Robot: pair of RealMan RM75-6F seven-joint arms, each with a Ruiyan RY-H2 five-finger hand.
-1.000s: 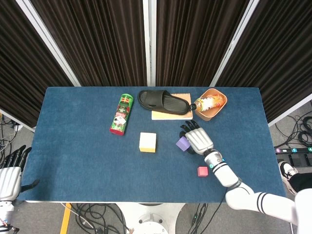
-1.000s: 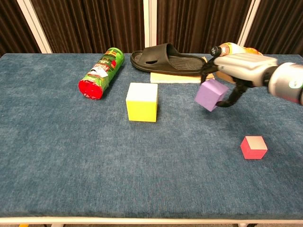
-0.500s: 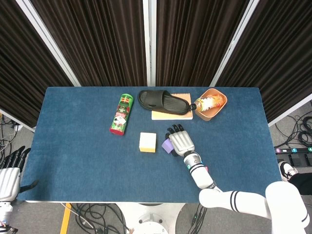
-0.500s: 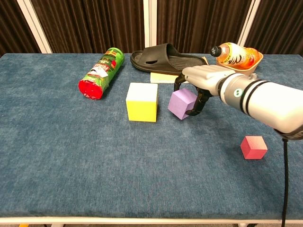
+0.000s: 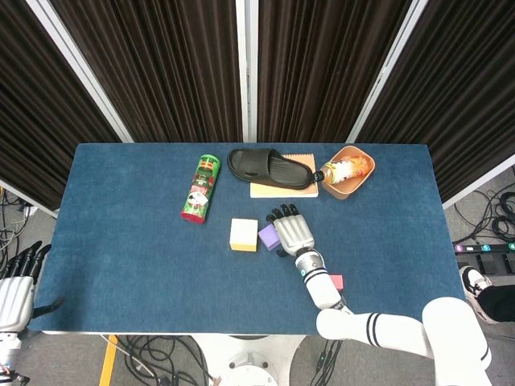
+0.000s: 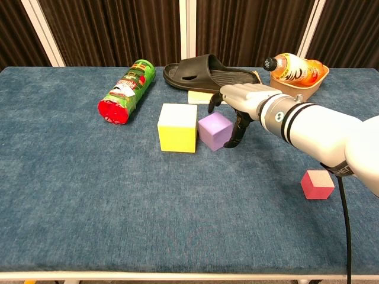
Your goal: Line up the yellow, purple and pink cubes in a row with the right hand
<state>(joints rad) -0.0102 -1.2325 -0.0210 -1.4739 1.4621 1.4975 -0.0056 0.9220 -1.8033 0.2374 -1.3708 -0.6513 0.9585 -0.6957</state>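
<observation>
- The small purple cube (image 6: 214, 131) sits on the blue-covered bench (image 6: 89, 195), just right of the larger yellow cube (image 6: 177, 127).
- The right hand (image 6: 240, 105) curls around its far side, seemingly still holding it.
- Placement step looks nearly finished; next, let go and fetch the small pink cube (image 6: 317, 184), lying well apart to the right.

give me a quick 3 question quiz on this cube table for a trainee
1. True or false: the purple cube sits right beside the yellow cube.
2. Which cube lies farthest from the others? A yellow, B purple, C pink.
3. What rests in the orange bowl?

Key: 1 true, with the right hand at it. 2 C, the pink cube. 3 a bottle lying on its side.
</observation>
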